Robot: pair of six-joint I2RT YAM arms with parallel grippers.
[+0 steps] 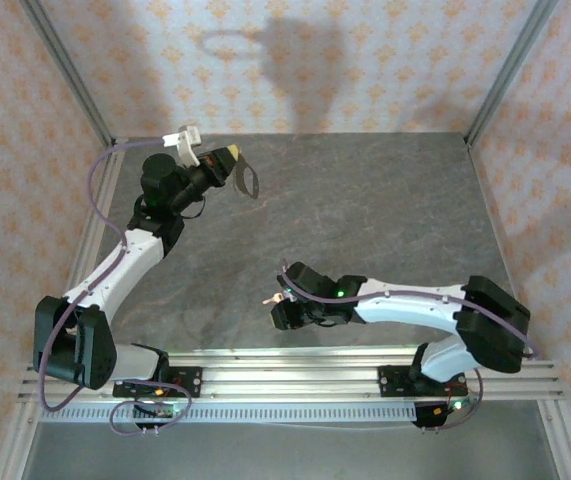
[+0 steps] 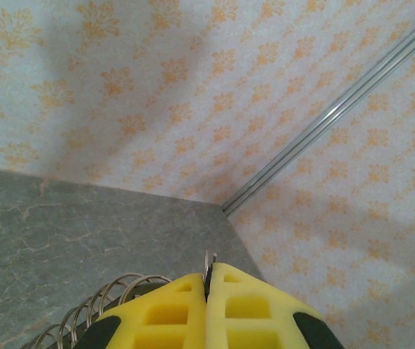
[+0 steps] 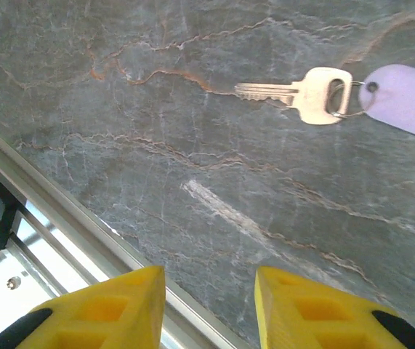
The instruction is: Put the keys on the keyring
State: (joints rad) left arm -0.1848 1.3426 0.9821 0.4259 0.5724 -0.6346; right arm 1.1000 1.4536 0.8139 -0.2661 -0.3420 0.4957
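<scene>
One wrist view shows keyring [image 2: 109, 297], other key [image 3: 298, 93].

Table [image 1: 385, 210]: dark grey stone-look top w/ pale and rusty veins, matte. Alu rail [image 1: 295, 365] runs along near edge, full width approx.

On the surface: one key [image 3: 301, 93], lying flat, close to near edge, roughly mid-width, well apart from far edge and both far corners. Pale metal blade, head joined via small split ring to lilac tag [image 3: 407, 102], tag also flat on the surface.

Short pale streak [image 3: 218, 207] on the top, betw. key and rail; can't tell if scuff or glare.
</scene>
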